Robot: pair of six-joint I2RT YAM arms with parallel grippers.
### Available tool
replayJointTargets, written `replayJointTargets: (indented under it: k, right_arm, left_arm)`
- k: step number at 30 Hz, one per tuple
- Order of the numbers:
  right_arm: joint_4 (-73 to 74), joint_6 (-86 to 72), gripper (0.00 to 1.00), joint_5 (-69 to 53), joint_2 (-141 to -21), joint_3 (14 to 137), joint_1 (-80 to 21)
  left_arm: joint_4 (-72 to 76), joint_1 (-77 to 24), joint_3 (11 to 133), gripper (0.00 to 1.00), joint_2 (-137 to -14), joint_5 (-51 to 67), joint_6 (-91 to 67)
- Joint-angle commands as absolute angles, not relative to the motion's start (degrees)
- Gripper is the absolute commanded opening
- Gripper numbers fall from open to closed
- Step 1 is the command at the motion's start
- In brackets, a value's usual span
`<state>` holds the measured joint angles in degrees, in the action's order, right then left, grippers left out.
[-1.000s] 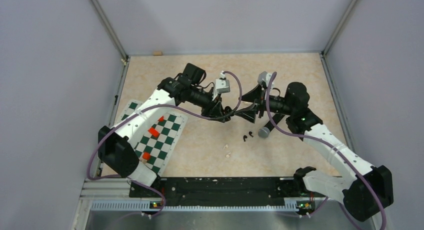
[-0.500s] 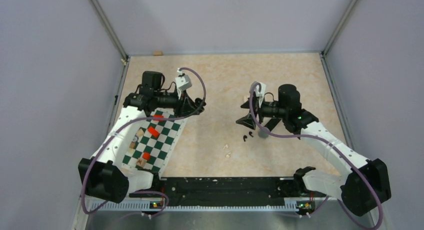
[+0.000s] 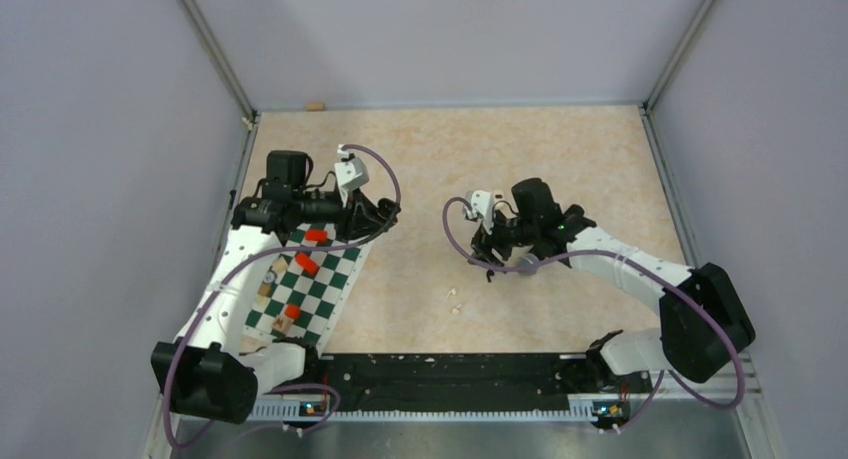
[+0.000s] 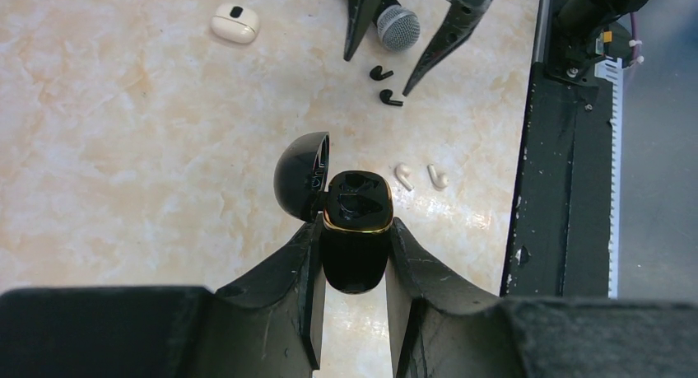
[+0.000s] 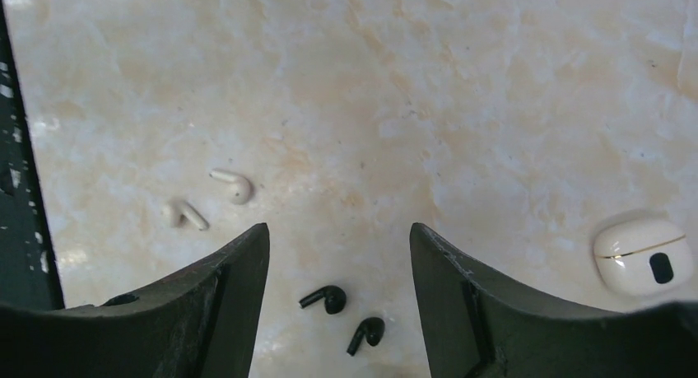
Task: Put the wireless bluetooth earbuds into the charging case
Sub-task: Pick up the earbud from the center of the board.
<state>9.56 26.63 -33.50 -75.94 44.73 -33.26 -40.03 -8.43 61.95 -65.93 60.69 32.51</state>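
The left fingers (image 4: pixel 296 300) clamp the open case (image 4: pixel 355 238); the right fingers (image 5: pixel 465 304) gape over tiny, light, likely slippery black buds (image 5: pixel 327 298), best pinched mid-stem.

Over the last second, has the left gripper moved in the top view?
Yes. The left gripper, shut on the open black charging case, pulled leftward from the middle of the table to the far right corner of the checkered mat.

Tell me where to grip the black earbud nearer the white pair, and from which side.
Pinch the black earbud across its rounded head, coming straight down from above. It lies flat on the table, so its thin stem offers little to hold; the head is its thickest part. The open right gripper hangs over it.
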Motion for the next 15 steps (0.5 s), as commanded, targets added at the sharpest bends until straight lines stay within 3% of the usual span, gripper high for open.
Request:
replayJointTargets:
  k: [1,15]
  right_arm:
    - [19.1,35.3,0.62,-27.3,-78.9,51.2,-33.6]
    - [20.3,40.4,0.55,-24.7,-81.3,47.8,-30.8]
  left_arm:
    - [-38.1,-8.2,60.8,0.00,-66.4,63.4,33.6]
    - [-43.9,-8.2,60.8,0.00,-64.6,67.6,39.3]
